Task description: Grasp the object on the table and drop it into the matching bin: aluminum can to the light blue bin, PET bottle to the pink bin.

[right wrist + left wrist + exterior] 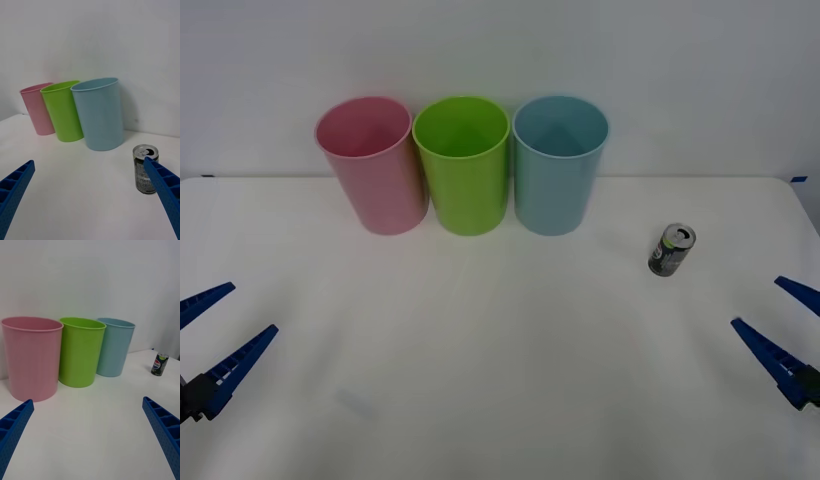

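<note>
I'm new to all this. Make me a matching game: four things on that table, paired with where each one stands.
Things:
1. pink bin
2. lime green bin
3. light blue bin
4. aluminum can

Places:
A. middle of the row
B. alone, toward the robot's right
C. right end of the row
D. left end of the row

Pairs: 1-D, 2-A, 3-C, 4-B

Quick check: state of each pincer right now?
Left pincer: open, holding nothing, raised at the table's left edge.
Right pincer: open, holding nothing, near the can.
</note>
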Robot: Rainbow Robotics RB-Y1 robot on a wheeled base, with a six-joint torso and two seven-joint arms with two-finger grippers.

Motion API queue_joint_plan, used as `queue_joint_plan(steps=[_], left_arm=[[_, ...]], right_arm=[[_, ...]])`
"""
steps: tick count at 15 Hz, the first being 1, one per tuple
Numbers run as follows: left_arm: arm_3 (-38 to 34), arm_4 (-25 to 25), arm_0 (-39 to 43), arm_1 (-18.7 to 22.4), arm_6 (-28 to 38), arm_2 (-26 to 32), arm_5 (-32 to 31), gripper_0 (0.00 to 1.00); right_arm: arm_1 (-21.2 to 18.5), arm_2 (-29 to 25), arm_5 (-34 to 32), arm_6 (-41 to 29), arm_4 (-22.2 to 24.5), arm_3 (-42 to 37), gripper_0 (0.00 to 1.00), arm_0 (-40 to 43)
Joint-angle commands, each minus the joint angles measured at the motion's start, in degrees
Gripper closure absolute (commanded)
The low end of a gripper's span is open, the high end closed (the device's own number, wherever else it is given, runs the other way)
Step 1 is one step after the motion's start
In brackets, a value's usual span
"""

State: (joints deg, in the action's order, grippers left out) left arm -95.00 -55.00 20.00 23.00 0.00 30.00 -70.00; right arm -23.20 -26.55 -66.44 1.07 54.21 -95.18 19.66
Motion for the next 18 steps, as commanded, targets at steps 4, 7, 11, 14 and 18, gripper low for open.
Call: queue_joint_plan(steps=[4, 7, 11, 14, 18], left_arm=[[0.0, 0.0, 0.0, 0.0, 0.0, 0.0, 0.0, 0.00], [0.0, 0.0, 0.0, 0.0, 0.0, 0.0, 0.0, 0.00], [0.0, 0.0, 0.0, 0.0, 0.0, 0.0, 0.0, 0.00], [0.0, 0.0, 0.0, 0.0, 0.0, 0.0, 0.0, 0.00], [0.0, 0.0, 0.0, 0.0, 0.0, 0.0, 0.0, 0.00]], right_arm=[[0.0, 5.2, 7.6, 2.9, 1.3, 0.1, 0.00, 0.0], [0.0, 8.4, 12.6, 4.6, 1.3, 0.1, 0.00, 0.0], [0.1, 12.5, 20.5, 7.2, 1.4, 0.1, 0.00, -0.3], [0.2, 14.2, 25.6, 9.5, 2.0, 0.1, 0.00, -0.9], [0.4, 16.6, 31.5, 11.7, 2.0, 0.1, 0.00, -1.6]])
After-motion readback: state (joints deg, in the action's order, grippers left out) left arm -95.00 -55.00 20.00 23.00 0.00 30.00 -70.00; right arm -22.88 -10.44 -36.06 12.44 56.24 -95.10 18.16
